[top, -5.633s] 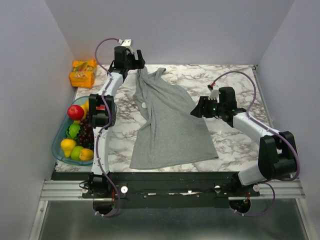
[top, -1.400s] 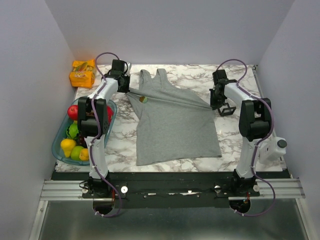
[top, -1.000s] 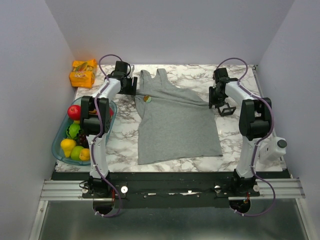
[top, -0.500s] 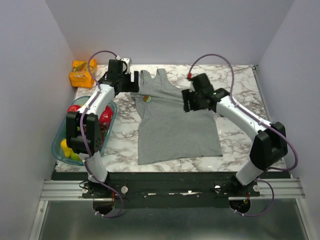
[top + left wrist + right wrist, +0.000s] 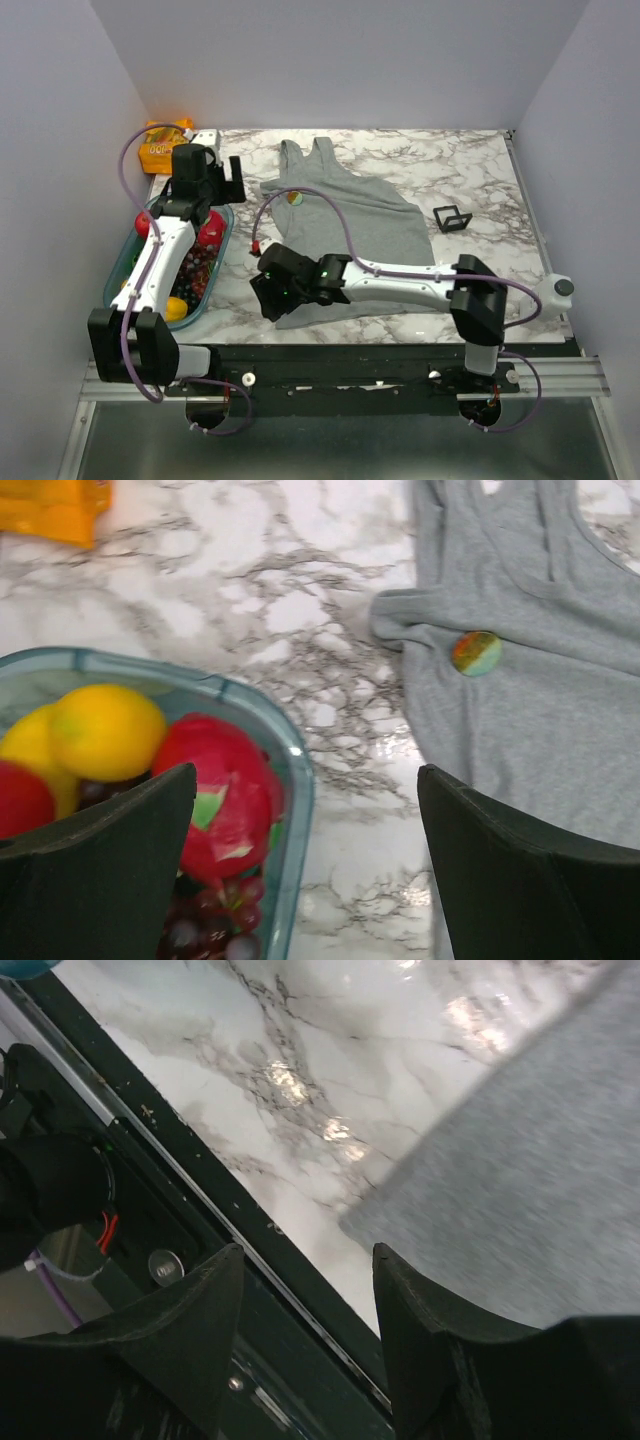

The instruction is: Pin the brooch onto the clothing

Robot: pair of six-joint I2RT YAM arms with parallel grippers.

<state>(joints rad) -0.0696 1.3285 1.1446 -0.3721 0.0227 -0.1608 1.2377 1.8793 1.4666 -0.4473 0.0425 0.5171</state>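
The left gripper [image 5: 231,175] [image 5: 310,880] hangs spread as wide as it goes, with nothing between its fingers and touching nothing. Under it lie bare marble table [image 5: 470,160] [image 5: 300,600] and the rim of the fruit bowl [image 5: 118,283] [image 5: 300,780]. The right gripper [image 5: 268,298] [image 5: 305,1330] is partly open and also empty. It hovers over the near left corner of the top [image 5: 350,230] [image 5: 520,1190] [image 5: 540,680], where the hem stops just short of the table's dark front rail [image 5: 200,1210]; whether it brushes the cloth I cannot tell.

The top lies flat, straps toward the back wall and hem toward the arms, so its long axis runs near to far. The brooch [image 5: 293,197] [image 5: 477,653] sits on it, just inside the left armhole. It is round, orange on one side and green on the other
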